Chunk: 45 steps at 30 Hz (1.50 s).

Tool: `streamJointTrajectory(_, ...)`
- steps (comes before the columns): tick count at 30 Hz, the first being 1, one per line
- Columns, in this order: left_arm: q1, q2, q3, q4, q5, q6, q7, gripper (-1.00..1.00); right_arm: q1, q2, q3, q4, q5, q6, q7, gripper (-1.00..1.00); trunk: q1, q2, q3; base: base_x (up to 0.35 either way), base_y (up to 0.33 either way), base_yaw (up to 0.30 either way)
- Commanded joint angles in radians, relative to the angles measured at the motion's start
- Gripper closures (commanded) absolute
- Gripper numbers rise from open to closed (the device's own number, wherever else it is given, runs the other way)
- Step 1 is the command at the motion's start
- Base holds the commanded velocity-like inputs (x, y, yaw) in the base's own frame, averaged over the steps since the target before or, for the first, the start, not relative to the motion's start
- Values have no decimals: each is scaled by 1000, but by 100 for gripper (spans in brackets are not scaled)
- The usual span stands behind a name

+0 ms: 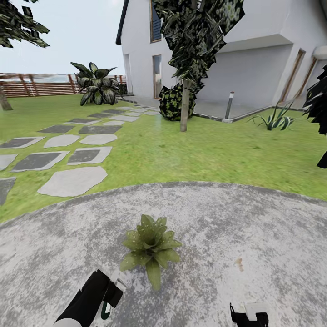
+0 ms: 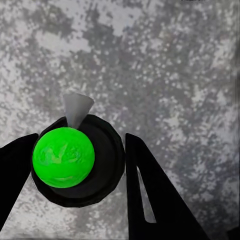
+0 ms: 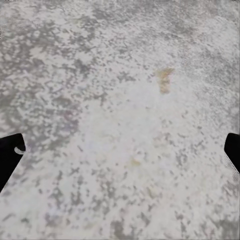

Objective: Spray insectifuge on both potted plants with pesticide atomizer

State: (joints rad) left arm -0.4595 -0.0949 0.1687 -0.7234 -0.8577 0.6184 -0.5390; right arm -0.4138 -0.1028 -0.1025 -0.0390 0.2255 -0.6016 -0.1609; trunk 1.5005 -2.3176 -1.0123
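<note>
The left pincer (image 2: 75,165) grips the pesticide atomizer (image 2: 75,160), a dark round body with a bright green cap and pale nozzle, low over the mottled grey patio (image 1: 236,236). The right pincer (image 3: 120,150) hangs wide apart, holding nothing. Just ahead stands one potted plant (image 1: 151,247). Beyond lie lawn (image 1: 181,154), stepping stones (image 1: 72,180), fence (image 1: 36,84), and a white house (image 1: 254,50). No writing is legible.
</note>
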Motion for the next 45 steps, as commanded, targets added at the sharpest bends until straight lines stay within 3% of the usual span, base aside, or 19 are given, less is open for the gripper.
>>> streamJointTrajectory(1, -1, -2, 6, -3, -11, 1, -10, 100, 0, 0, -8, 1, 11, -2, -3, -100, 0, 0, -1, 0, -272, 277)
streamJointTrajectory(7, -1, -2, 6, -4, -11, 1, -9, 100, 0, 0, -8, 1, 11, -2, -3, -100, 0, 0, -1, 0, -272, 266)
streamJointTrajectory(25, -1, -2, 6, -3, -11, 1, -9, 100, 0, 0, -8, 1, 11, -2, -3, -100, 0, 0, -1, -27, -269, 81)
streamJointTrajectory(35, -1, -2, 6, -3, -9, 1, -9, 100, 0, 0, -8, 1, 11, -2, -3, -100, 0, 0, -1, -17, -34, 262)
streamJointTrajectory(45, -1, -2, 5, -2, -11, 1, -10, 100, 0, -2, -8, 1, 12, -3, -2, -100, 0, 0, -1, 50, -212, 20)
